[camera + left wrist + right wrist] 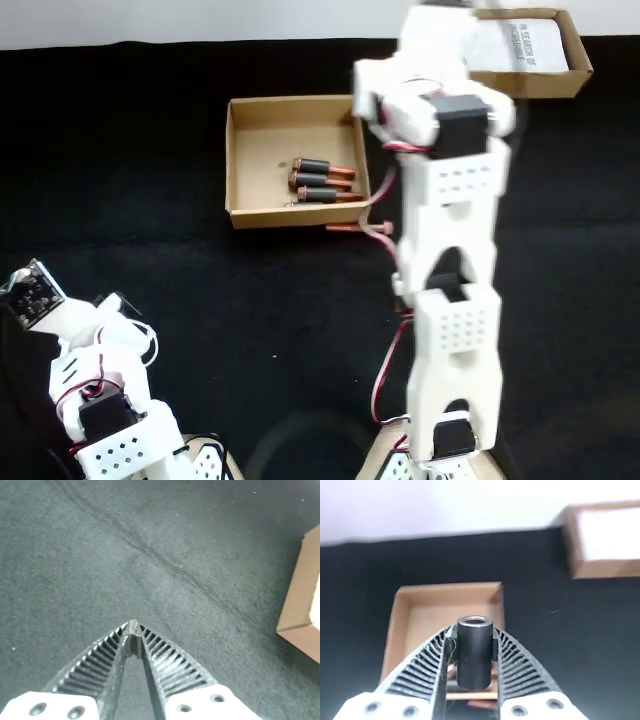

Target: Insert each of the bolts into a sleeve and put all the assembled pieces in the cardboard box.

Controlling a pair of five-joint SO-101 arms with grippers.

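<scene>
The right jaws clamp a black cylindrical metal sleeve (474,652) by its sides, above the open brown cardboard box (262,160). Three sleeved copper bolts (322,181) lie inside the box, and a bare copper bolt (358,228) lies just outside its wall. The left jaws are pressed together, empty, over the black counter (150,570).

My high camera looks down over the table from the arms' side. The left wrist camera sits close over the mat (150,555), facing along its gripper (132,629). The right wrist camera looks past its gripper (473,632) and sleeve (474,662) onto the box (425,612), which the high view shares (265,140).
</scene>
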